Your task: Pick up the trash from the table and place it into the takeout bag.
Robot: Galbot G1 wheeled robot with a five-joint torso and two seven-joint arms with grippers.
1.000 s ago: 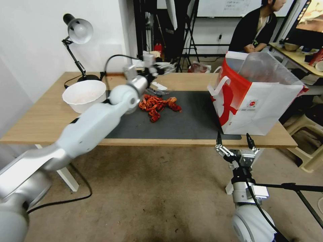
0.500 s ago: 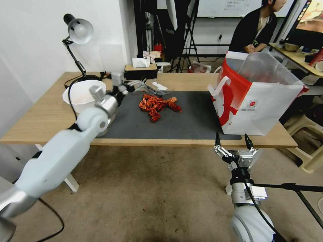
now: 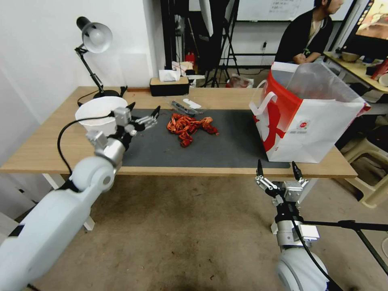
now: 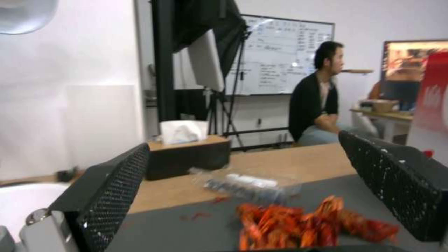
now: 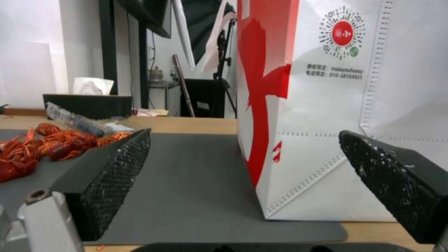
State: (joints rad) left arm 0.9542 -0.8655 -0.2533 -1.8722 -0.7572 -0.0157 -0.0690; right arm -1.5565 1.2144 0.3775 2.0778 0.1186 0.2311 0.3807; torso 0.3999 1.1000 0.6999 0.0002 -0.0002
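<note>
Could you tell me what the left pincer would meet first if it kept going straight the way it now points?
I can't say for sure: the red crayfish shells heaped on the dark mat lie low between the open fingers of the left pincer. Depth is unclear, though, so it might pass above them.

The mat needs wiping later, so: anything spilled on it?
Yes. A heap of red shells lies loose on the mat, not in any container, with small red scraps strewn nearby.

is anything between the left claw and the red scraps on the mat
Nothing visible. The left claw hangs open over the mat's left end, and only bare mat lies between it and the red scraps. The white bowl sits off to the claw's other side.
</note>
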